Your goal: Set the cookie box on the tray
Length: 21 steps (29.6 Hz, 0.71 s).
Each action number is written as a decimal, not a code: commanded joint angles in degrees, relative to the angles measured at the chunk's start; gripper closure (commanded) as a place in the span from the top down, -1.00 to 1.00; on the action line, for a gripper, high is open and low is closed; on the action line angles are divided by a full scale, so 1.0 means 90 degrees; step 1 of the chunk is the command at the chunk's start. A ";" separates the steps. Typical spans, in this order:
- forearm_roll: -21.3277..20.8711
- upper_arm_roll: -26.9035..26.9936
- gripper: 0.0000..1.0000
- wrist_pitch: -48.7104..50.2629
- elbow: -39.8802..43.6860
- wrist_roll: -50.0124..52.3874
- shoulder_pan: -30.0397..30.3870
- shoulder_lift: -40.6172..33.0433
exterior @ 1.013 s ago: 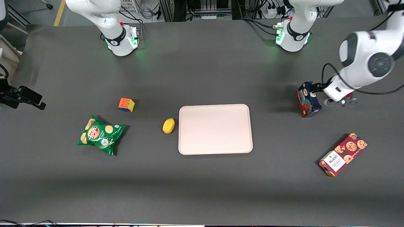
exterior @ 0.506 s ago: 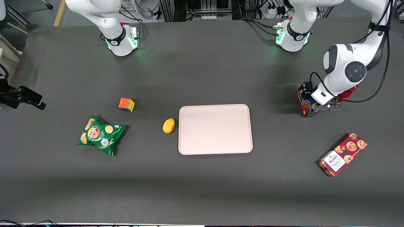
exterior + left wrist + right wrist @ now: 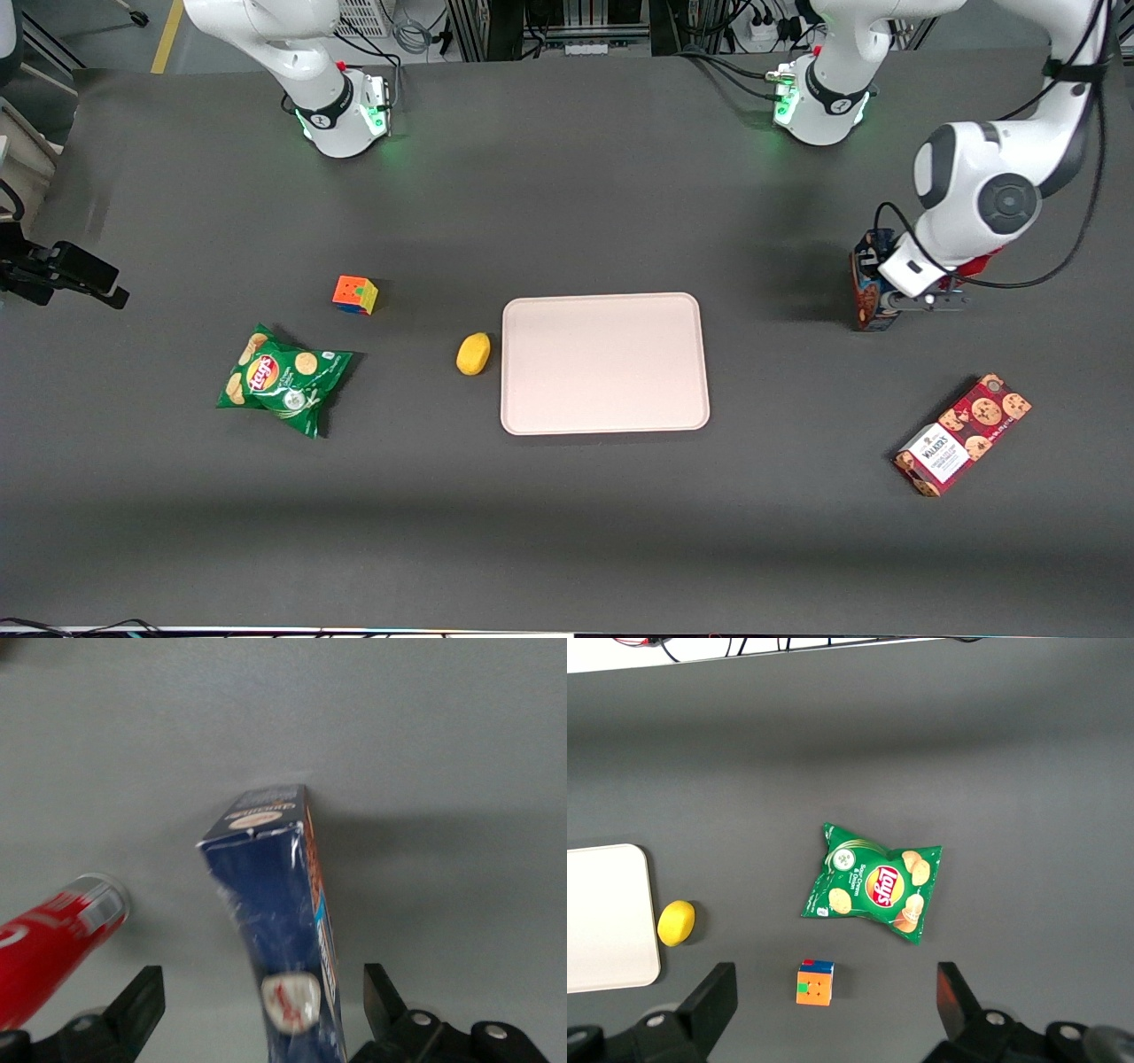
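I read pincer (image 3: 257,1014) wide, fingers (image 3: 142,1001) straddling upright cookie box (image 3: 275,921), no contact. Box on table (image 3: 567,532), well apart from tray (image 3: 605,363), at its 2 o'clock.

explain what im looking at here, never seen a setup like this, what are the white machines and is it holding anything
Two white robot arms are bolted to a dark table. One picture looks down from in front; two come from cameras on the arms' wrists. The working arm's gripper is open, its fingers either side of the upright navy cookie box, not yet gripping it. The box should go on the pale tray. Also lying there: a lemon, a chip bag, a puzzle cube, a red Walkers box and a red can.
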<state>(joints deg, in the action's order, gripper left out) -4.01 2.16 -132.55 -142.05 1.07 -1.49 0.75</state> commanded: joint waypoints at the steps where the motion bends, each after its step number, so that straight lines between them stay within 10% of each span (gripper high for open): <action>1: -0.0003 -0.0094 -1.00 0.1774 0.1259 0.0096 -0.0088 -0.0454; 15: 0.0641 -0.0640 -1.00 0.5429 0.6318 0.0534 -0.0107 0.0141; 21: 0.0876 -0.1596 -1.00 0.5685 0.7141 0.1850 -0.0108 0.0590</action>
<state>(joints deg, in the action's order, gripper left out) 2.48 -5.74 -84.17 -86.79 7.66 -1.90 -1.19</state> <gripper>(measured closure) 0.868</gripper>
